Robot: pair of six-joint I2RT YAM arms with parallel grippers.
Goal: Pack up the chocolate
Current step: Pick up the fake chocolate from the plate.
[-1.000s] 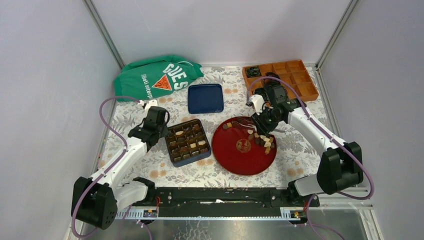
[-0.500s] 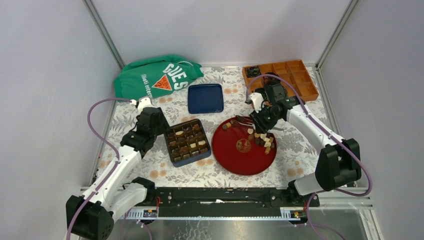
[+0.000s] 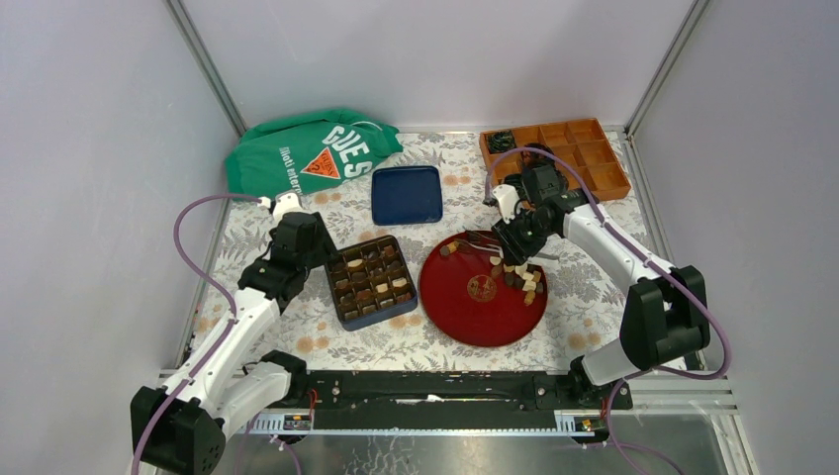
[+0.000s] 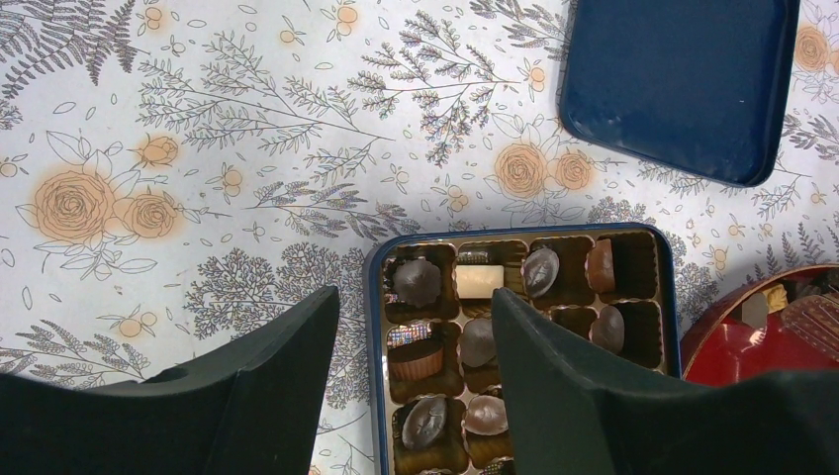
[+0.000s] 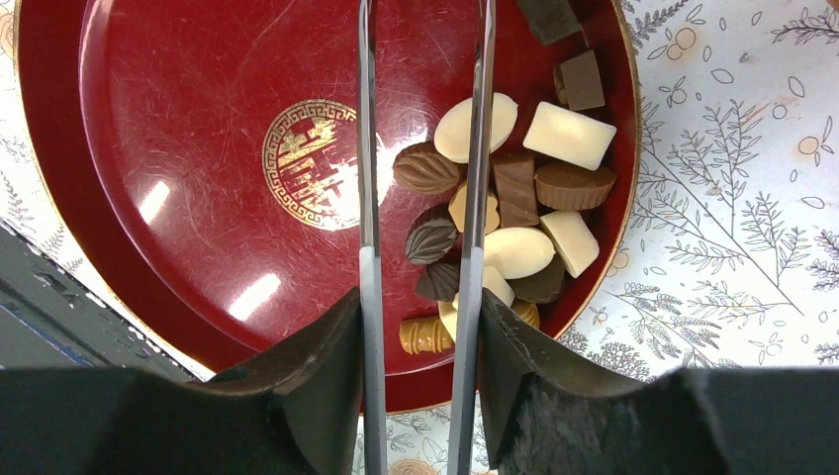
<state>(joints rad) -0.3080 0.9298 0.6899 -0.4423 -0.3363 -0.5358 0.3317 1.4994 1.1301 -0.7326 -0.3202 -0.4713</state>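
Red plate (image 3: 475, 307) sits center-right, loose chocolate (image 5: 514, 213) heaped on its right side. Left of it, the blue box (image 4: 374, 327) holds more pieces. Left gripper (image 4: 416, 327) hovers released over the box; right gripper (image 5: 420, 247), tongs parted, straddles the heap, grasping nothing.

The top view looks down from high behind both arms over the whole table (image 3: 297, 223). The left wrist view looks down at a slant, close, on the box (image 4: 376, 327) and blue lid (image 4: 683, 89). The right wrist view sits very close above the red plate (image 5: 198, 119). Both wrist views catch that plate's rim.
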